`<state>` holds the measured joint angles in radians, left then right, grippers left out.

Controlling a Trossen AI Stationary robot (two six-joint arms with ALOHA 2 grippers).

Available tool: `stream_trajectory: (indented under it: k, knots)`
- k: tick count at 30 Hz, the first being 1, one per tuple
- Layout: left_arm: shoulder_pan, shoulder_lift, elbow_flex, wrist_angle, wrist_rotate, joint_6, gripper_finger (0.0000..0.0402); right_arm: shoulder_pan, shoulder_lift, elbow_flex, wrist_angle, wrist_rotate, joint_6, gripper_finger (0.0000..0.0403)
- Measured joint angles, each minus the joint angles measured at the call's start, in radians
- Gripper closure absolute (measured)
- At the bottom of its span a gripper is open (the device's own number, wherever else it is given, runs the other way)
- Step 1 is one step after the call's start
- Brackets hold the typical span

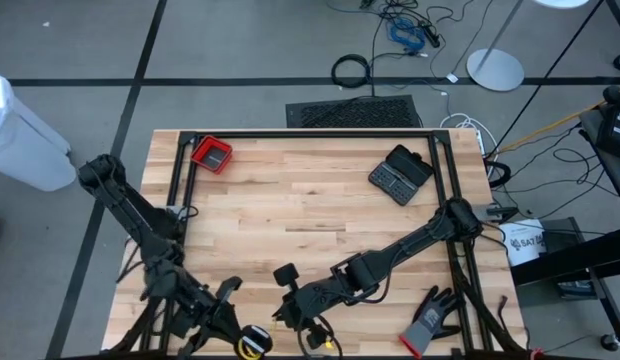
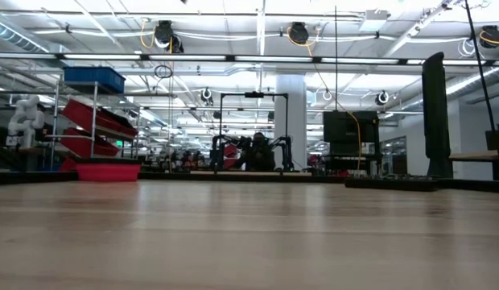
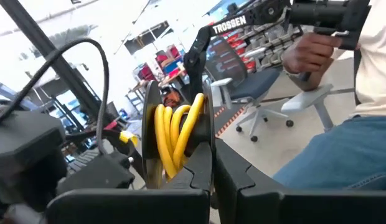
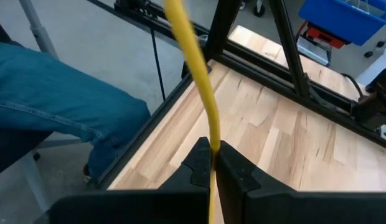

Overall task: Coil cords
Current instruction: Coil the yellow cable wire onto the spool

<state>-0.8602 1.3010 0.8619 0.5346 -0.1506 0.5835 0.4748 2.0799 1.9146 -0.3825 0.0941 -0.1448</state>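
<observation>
Yellow cord (image 1: 254, 343), seen from above, sits at the table's near edge between both grippers. Left wrist: left gripper (image 3: 205, 171) clamps its loops. Right wrist: right gripper (image 4: 213, 163) pinches the free strand; overpulling could unravel them.

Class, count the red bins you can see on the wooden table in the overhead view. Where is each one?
1. The red bin sits at the table's far left corner, inside the black frame. Others may be hidden beyond the picture's near edge.
</observation>
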Motion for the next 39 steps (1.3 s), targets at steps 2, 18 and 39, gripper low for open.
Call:
stream_trajectory:
  k: [2,18,39]
  knots:
    - [0.012,0.014,0.000,0.017,0.014,0.000,0.0398,-0.006,0.007,0.000,0.007,-0.006,0.002,0.0403]
    - [0.106,0.086,0.000,0.064,0.213,-0.130,0.0398,-0.022,0.010,0.000,0.006,-0.003,-0.057,0.0403]
    - [0.160,0.093,0.000,-0.037,0.324,-0.251,0.0398,0.063,0.010,0.058,0.013,0.535,-0.185,0.0403]
